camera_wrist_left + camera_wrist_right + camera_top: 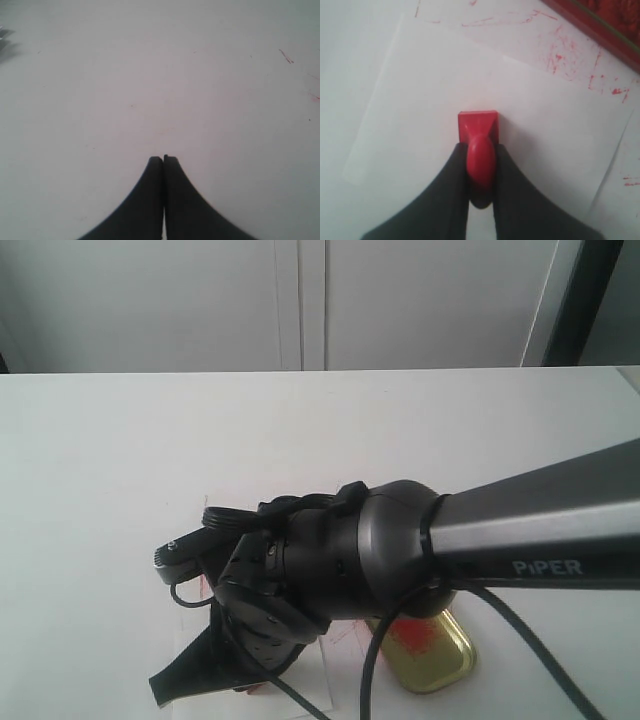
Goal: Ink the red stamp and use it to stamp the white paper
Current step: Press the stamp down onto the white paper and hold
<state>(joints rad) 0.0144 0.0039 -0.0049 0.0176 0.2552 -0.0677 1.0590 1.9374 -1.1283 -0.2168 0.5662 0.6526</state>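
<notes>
The red stamp [478, 124] stands upright over the middle of the white paper [420, 105], square base down. My right gripper [480, 149] is shut on its knobbed handle, one black finger on each side. Whether the base touches the sheet I cannot tell. The paper around the stamp looks plain. In the exterior view the right arm [520, 530] reaches across to the lower left and hides the stamp. My left gripper [163, 160] is shut with nothing in it, over bare white tabletop [150, 75].
A gold metal lid [432, 648] with a red smear lies just right of the arm's wrist. The red edge of an ink tin [600, 27] shows beyond the paper. Red scratch marks [560, 57] cover the table between tin and paper.
</notes>
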